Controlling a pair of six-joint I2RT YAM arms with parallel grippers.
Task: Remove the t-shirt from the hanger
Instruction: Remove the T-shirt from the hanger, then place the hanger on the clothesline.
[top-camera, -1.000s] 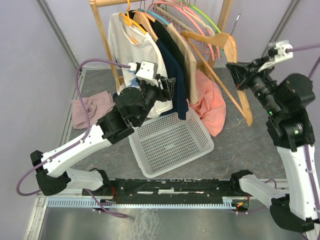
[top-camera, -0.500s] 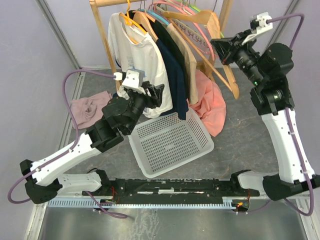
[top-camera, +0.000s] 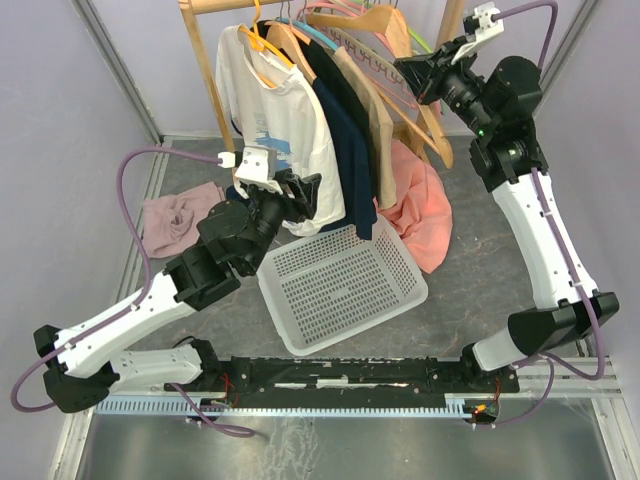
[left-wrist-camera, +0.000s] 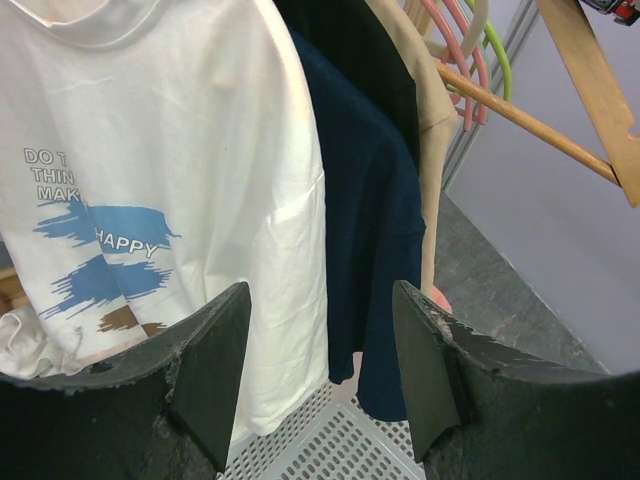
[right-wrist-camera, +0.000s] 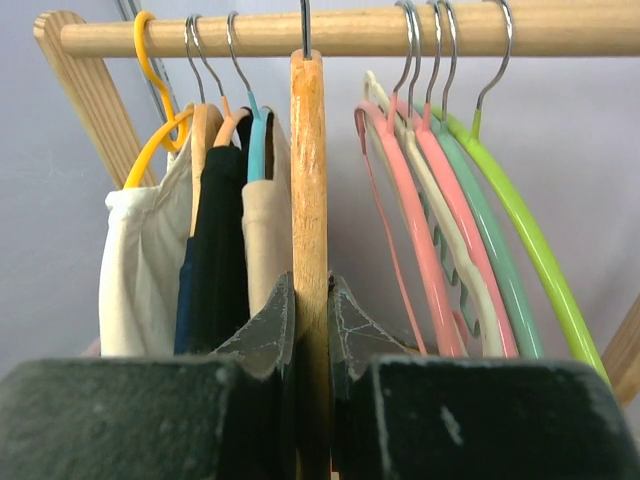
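Grey floor below the rail (right-wrist-camera: 350, 30) carries a white basket (top-camera: 361, 321). On the t-shirt (left-wrist-camera: 180, 150), hanging at the rail's left end, the print is cut off: only "HAPPY" reads whole. The left gripper (left-wrist-camera: 320, 300) is open near its lower part and holds nothing, while the right gripper (right-wrist-camera: 311, 300) is closed on a bare wooden hanger (right-wrist-camera: 308, 150).

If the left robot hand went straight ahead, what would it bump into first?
Probably the white t-shirt. The open left gripper points at its side edge, right where the navy shirt hangs beside it, so which of the two it touches first is hard to tell.
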